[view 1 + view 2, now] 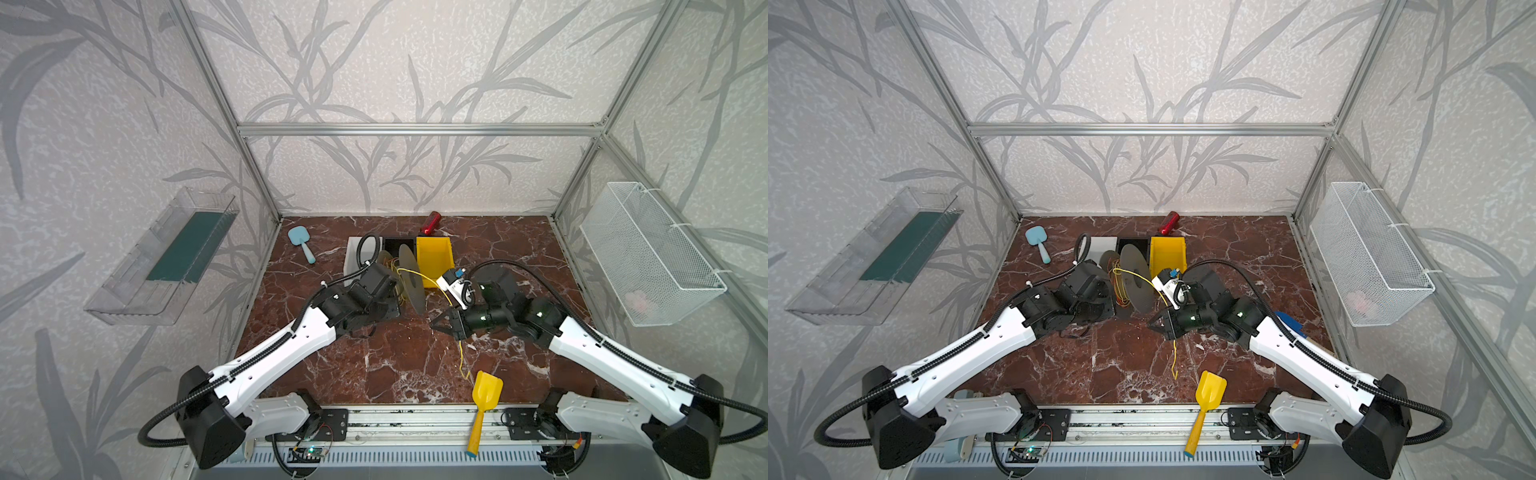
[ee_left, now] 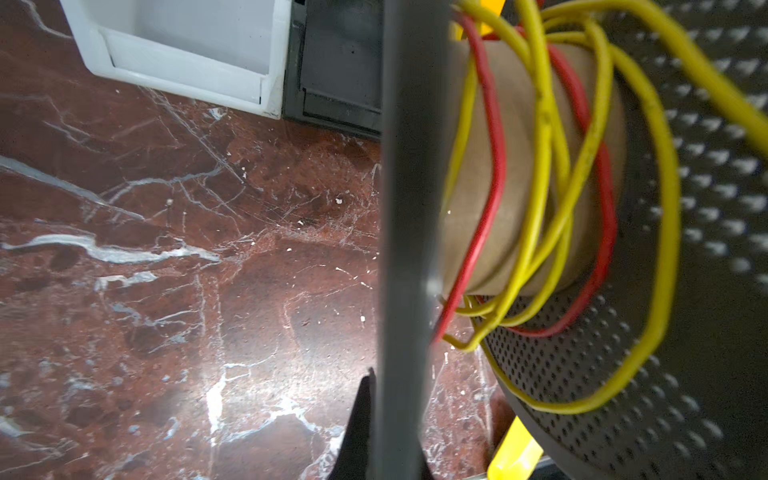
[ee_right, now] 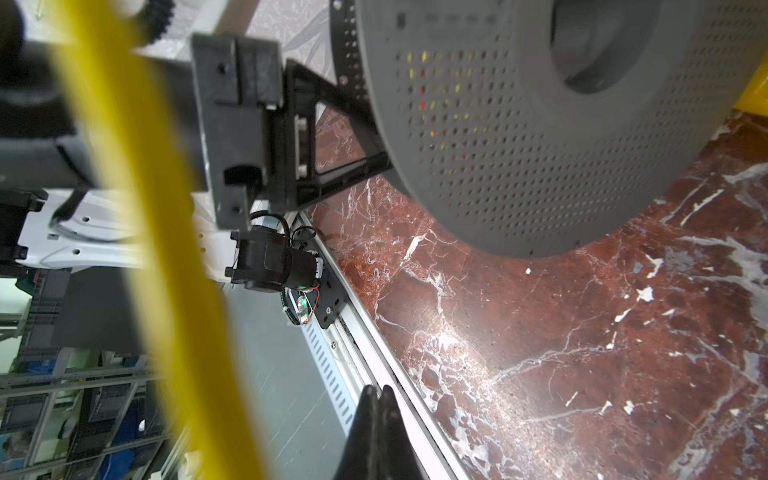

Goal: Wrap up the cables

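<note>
**Cable slack, spool held.** A grey perforated spool [image 1: 411, 278] stands on edge at mid-counter. The left gripper [image 1: 392, 305] has its fingers [image 2: 360, 411] closed on the rim of one flange, which the left wrist view shows edge-on. Whether the rim touches the marble counter [image 1: 374, 365] cannot be told.

Loose turns of the yellow cable [image 2: 544, 124] and a red wire [image 2: 500, 166] hang slack round the cardboard core. From the spool the yellow cable [image 1: 461, 357] arcs toward the right arm, passes behind the body of the right gripper [image 1: 434, 326] and drops to the counter. Its free end runs lengthwise toward the front edge and stops just beside the blade of a yellow toy shovel [image 1: 487, 388].

The right gripper's fingers [image 3: 374, 415] are pressed together with nothing visible between them. Their tips point at the spool, near it but apart.

The loose strand lies behind and to the front-edge side of those fingers, so the right arm is plainly the nearer one. The next move probably needs that arm to open up and turn back to take the strand.

The cable crosses close in front of the right wrist camera and may snag there. The shovel crowds the cable's end. A yellow bin [image 1: 434, 253], a black bin [image 1: 399, 243] and a white bin [image 1: 352, 253] stand just behind the spool.
</note>
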